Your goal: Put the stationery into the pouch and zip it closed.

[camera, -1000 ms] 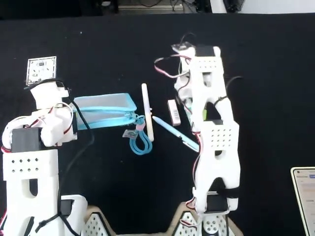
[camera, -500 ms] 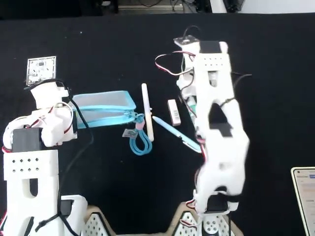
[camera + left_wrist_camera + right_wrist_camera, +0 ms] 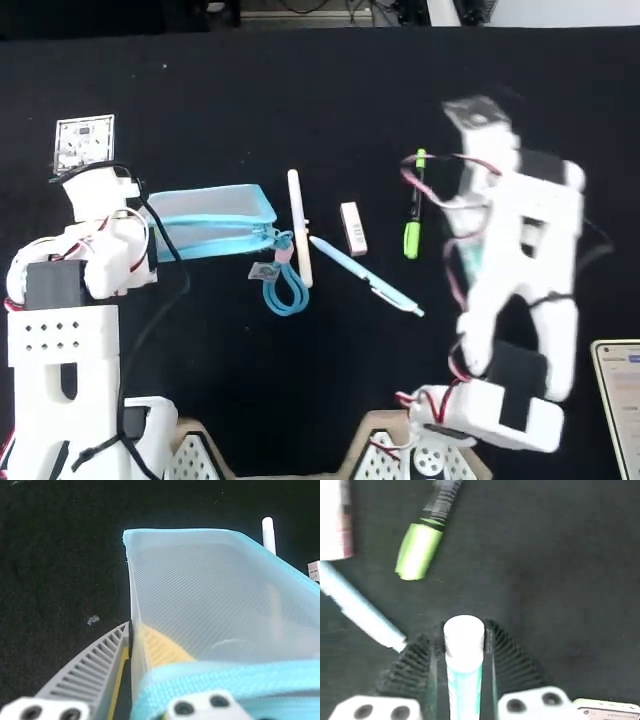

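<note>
The light blue mesh pouch [image 3: 215,222] lies open at the left, and my left gripper [image 3: 150,242] is shut on its left edge. In the left wrist view the pouch wall [image 3: 210,605] sits pinched at my left gripper [image 3: 131,630]. To the pouch's right lie a cream pen [image 3: 299,225], a white eraser [image 3: 352,227], a blue pen [image 3: 365,275] and a green highlighter [image 3: 413,215]. My right gripper [image 3: 468,262] hangs above the mat right of the highlighter. It is shut on a white tube with teal print [image 3: 464,645], between the right gripper [image 3: 464,630] jaws.
A blue strap loop [image 3: 285,290] trails from the pouch's zip end beside the cream pen. A small white circuit board sits on my left arm. A phone [image 3: 620,400] rests at the front right edge. The highlighter [image 3: 417,550] and blue pen tip [image 3: 365,615] lie to the left of the right gripper.
The right arm pulled back from the stationery and swung right with the white tube in its gripper, uncovering the green highlighter. The left arm and pouch stayed still.
</note>
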Available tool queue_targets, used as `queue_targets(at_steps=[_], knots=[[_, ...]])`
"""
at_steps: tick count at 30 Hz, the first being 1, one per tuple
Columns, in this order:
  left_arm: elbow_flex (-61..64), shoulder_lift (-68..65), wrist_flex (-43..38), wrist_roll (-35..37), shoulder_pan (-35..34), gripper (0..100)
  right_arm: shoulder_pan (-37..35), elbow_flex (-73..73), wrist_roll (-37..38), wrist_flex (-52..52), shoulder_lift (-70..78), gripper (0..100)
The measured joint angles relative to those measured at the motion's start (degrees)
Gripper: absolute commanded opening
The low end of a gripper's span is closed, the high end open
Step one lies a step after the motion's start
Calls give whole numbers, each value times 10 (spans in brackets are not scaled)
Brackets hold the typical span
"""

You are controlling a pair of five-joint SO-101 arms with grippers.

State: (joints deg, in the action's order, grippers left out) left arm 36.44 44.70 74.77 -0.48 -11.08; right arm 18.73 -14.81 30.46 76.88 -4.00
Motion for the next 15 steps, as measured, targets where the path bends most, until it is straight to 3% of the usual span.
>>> queue_targets(at_steps=[3, 7, 15], knots=[[0, 0, 0, 0, 0, 30, 55, -41, 25, -62, 20, 28], [0, 0, 0, 0, 0, 30, 84, -45, 34, -78, 73, 124], [0, 0, 0, 0, 0, 30, 115, -19, 34, -78, 182, 113]])
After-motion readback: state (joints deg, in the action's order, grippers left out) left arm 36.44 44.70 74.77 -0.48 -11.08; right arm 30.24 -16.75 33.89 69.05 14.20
